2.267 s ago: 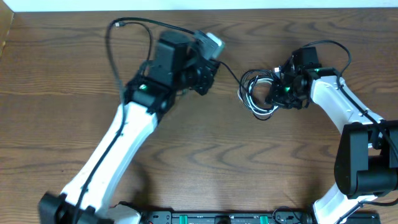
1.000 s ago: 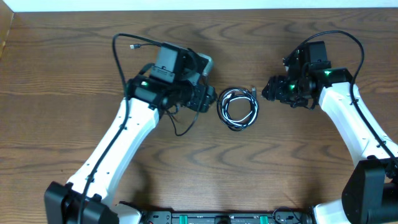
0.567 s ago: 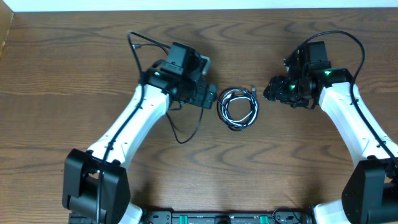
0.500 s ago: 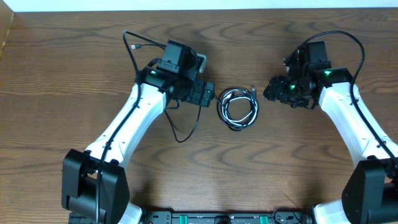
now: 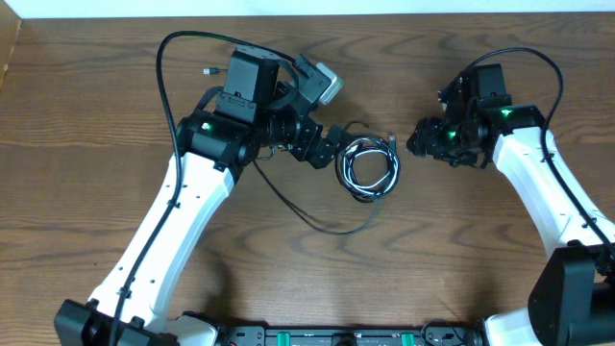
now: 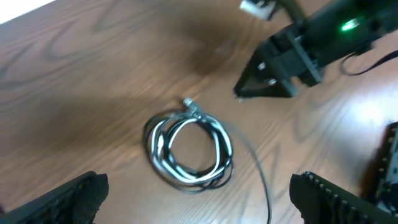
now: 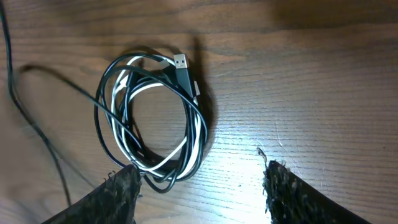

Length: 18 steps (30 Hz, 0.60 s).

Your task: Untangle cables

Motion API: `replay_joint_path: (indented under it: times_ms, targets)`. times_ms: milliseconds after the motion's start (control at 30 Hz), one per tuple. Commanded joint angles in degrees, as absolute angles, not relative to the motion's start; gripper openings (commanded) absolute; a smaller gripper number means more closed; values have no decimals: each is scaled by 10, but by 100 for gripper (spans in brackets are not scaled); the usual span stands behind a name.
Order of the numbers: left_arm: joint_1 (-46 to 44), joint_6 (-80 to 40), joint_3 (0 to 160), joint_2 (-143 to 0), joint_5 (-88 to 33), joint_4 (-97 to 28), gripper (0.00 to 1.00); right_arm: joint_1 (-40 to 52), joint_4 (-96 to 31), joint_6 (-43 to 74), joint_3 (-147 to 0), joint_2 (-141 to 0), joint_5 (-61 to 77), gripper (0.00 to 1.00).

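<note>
At bench (image 5: 461,259) centre: one coil of cables (image 5: 367,168), one white strand (image 7: 200,138), several black. Both spread, empty: left fingers (image 6: 68,198), right fingers (image 7: 121,193).

left wrist view: blurred throughout | left gripper (image 6: 198,202) fingers (image 6: 59,200) cut by bottom edge | loose black cable (image 6: 260,171) runs off bottom edge | right gripper (image 7: 199,194) fingers (image 7: 121,199) cut by bottom edge in right wrist view | coiled cables (image 7: 152,118): strand count untellable | overhead: right arm (image 5: 553,207) cut by right edge

Black and white cables (image 7: 195,124), brown woodgrain table (image 7: 311,93)
</note>
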State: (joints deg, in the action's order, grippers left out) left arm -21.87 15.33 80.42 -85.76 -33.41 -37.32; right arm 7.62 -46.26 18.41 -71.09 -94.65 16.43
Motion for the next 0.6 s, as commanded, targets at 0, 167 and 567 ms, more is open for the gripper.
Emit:
replay_joint_path:
  times_ms: [0, 167, 567]
  targets:
    - [-233, 133, 812, -871, -304, -379, 91, 76, -464, 175, -715, -948, 160, 62]
    - [-271, 81, 812, -907, -303, -370, 72, 76, -463, 175, -715, -948, 167, 59]
    - [-318, 53, 811, -1021, -282, -365, 68, 75, -455, 171, -715, -948, 168, 56]
